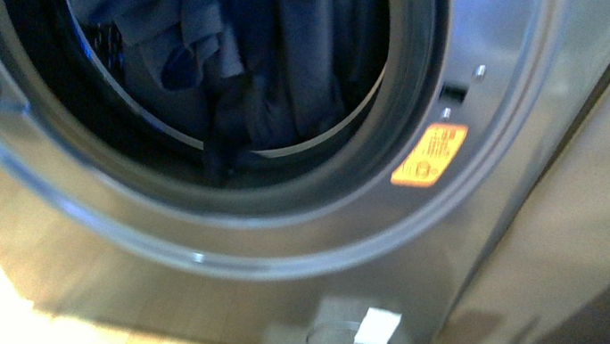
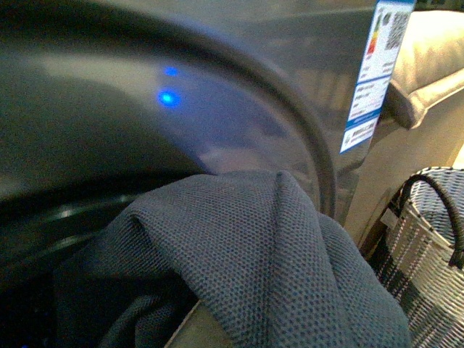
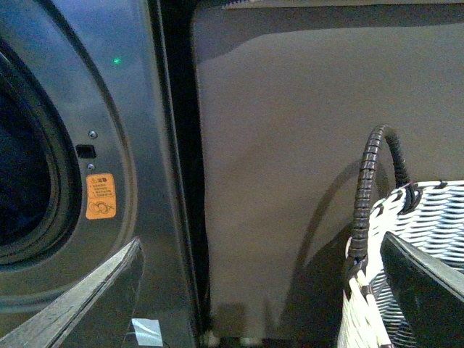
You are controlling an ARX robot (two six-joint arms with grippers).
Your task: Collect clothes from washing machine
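Note:
The washing machine (image 1: 453, 247) is silver-grey and its round porthole stands open. The clothes (image 1: 238, 46), dark navy fabric, hang bunched inside the drum, with one length drooping over the lower rim. In the left wrist view the clothes (image 2: 275, 261) fill the foreground as blue mesh cloth. My left gripper is shut on them, and the cloth hides its fingers. My right gripper (image 3: 261, 304) is open and holds nothing. It hangs low between the washing machine (image 3: 138, 109) and the basket (image 3: 413, 239).
An orange sticker (image 1: 430, 154) sits right of the porthole, with a white tag (image 1: 377, 328) low on the front. A grey panel (image 3: 290, 145) stands beside the machine. The striped woven basket (image 2: 428, 254) has a black handle (image 3: 370, 181). A beige cushion (image 2: 435, 58) lies beyond it.

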